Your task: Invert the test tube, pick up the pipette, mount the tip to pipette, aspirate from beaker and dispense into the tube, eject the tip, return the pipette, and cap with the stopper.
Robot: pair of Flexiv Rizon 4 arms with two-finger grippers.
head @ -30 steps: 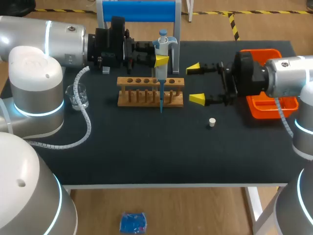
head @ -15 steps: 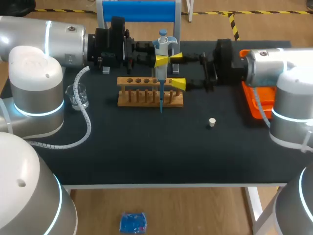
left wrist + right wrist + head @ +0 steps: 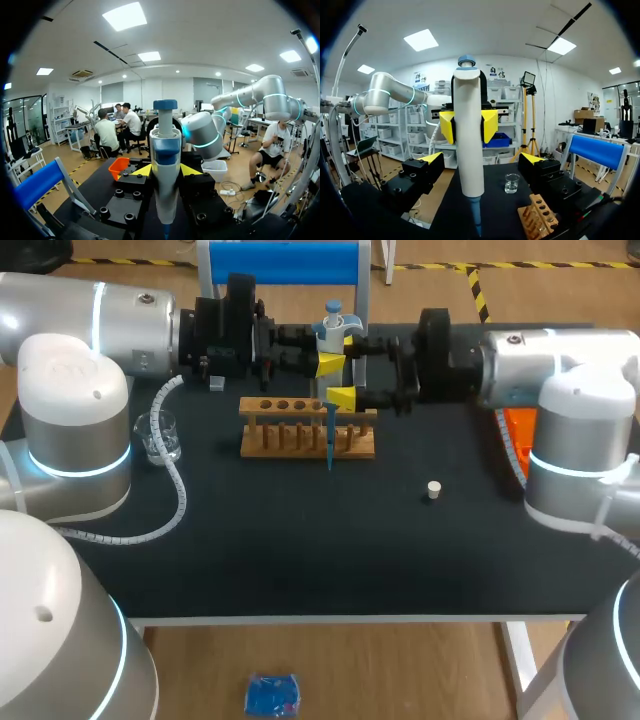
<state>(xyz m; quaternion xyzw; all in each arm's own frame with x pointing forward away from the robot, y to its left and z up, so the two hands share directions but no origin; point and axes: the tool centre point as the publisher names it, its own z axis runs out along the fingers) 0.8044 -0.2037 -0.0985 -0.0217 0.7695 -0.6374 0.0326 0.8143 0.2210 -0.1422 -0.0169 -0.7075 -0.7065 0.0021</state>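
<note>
My left gripper [image 3: 330, 362] is shut on the white and blue pipette [image 3: 331, 335], holding it upright above the wooden tube rack [image 3: 308, 427]. The pipette's blue tip [image 3: 330, 445] hangs down in front of the rack. In the left wrist view the pipette [image 3: 165, 165] stands between my left gripper's [image 3: 166, 172] yellow tips. My right gripper [image 3: 345, 368] is open, one finger on each side of the pipette, not touching it. In the right wrist view the pipette [image 3: 468, 145] stands ahead of my open right gripper [image 3: 480, 160]. A small white stopper [image 3: 434, 490] lies on the mat.
A glass beaker [image 3: 158, 437] stands left of the rack, also seen as the beaker [image 3: 511, 183] beyond the pipette. An orange tray [image 3: 515, 435] sits at the right, partly hidden by my right arm. A blue chair [image 3: 283, 262] is at the back.
My right arm has moved left from beside the orange tray, and its open fingers now flank the pipette. The left arm and the pipette have stayed still.
</note>
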